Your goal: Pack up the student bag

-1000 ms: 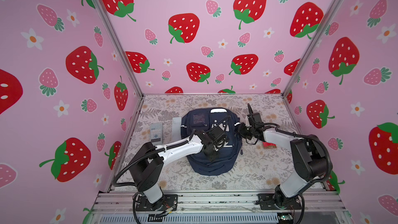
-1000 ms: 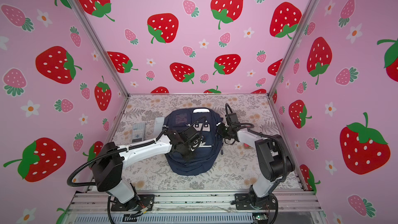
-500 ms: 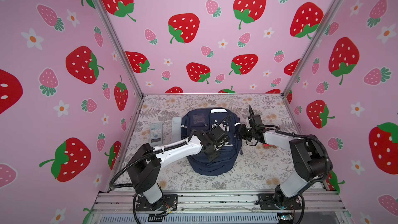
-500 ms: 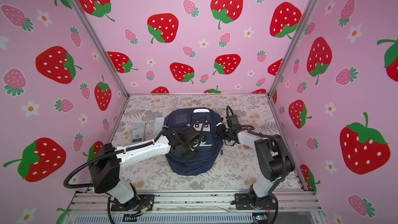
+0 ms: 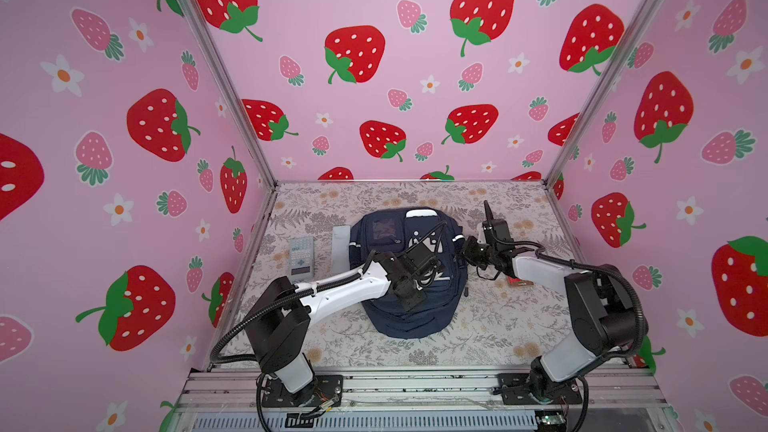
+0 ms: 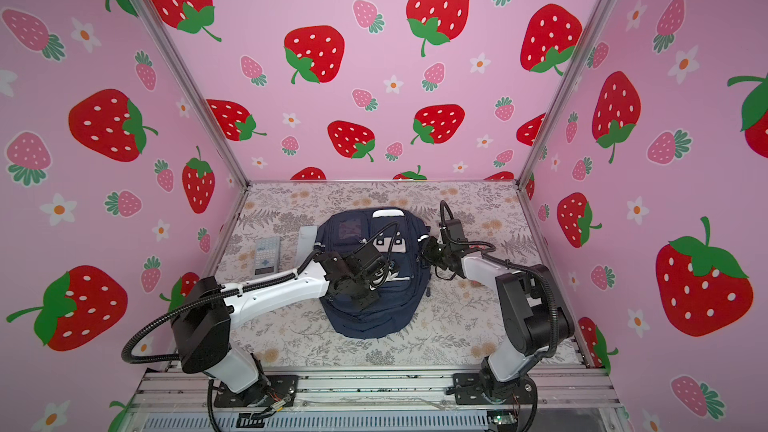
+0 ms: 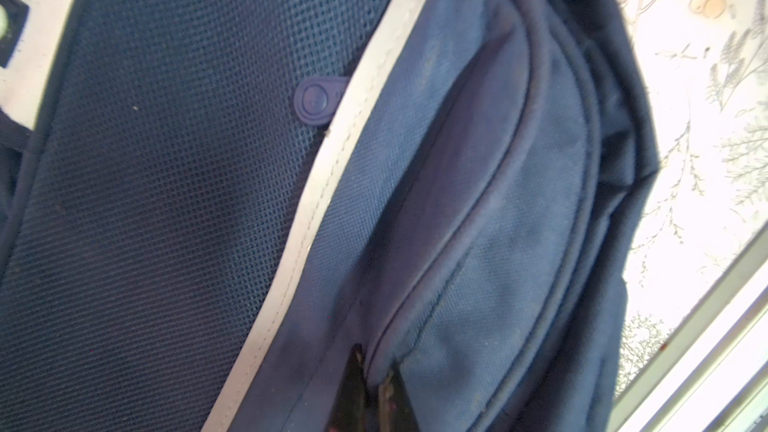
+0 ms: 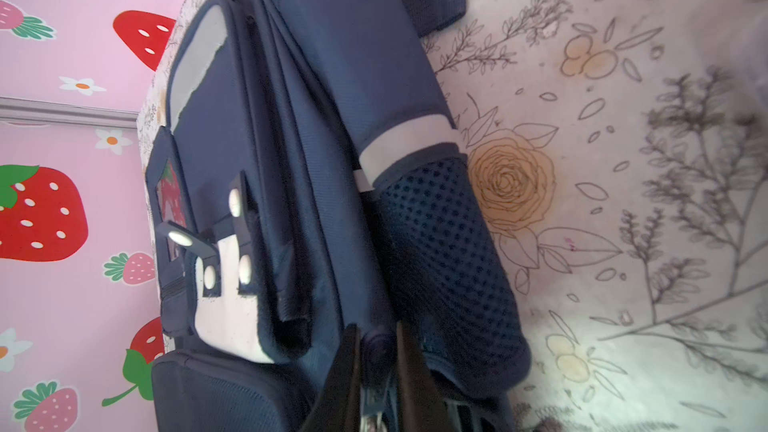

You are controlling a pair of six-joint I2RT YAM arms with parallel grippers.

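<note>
- Left wrist view sits close over the student bag [image 7: 166, 201], a large navy-blue fabric backpack; a mesh panel, a silver reflective stripe [image 7: 332, 168] and a curved pocket seam fill the picture.
- At that view's edge the left gripper [image 7: 374, 367] is clenched on the bag's pocket seam, fabric bunched between its dark fingers [image 7: 353, 384]. Exactly what it pinches there is too dark to tell.
- A round navy rubber zip tab [image 7: 316, 99] lies loose on the mesh, just beside the stripe.
- In both top views the bag [image 5: 415, 322] [image 6: 374, 322] lies flat in the middle of the floral-patterned table cover [image 5: 498, 326], front face up, with its white top patch [image 5: 422, 213] toward the back wall.
- The left gripper [image 5: 411, 297] reaches over the bag's front from the left.
- The right gripper [image 5: 467, 253] meets the bag's right side, next to the mesh side pocket [image 8: 449, 263].
- In the right wrist view the right gripper [image 8: 376, 334] is pinched narrowly around a dark round zip pull [image 8: 376, 349] on the bag's side.
- The white cartoon-face patch [image 8: 224, 317] shows on the bag's front.
- A grey calculator-like keypad [image 5: 301, 255] lies on the cover left of the bag, apart from it.
- A pale flat strip [image 5: 340, 243] lies between them, just beside the bag.
- A small red item [image 5: 519, 282] peeks out under the right arm.
</note>
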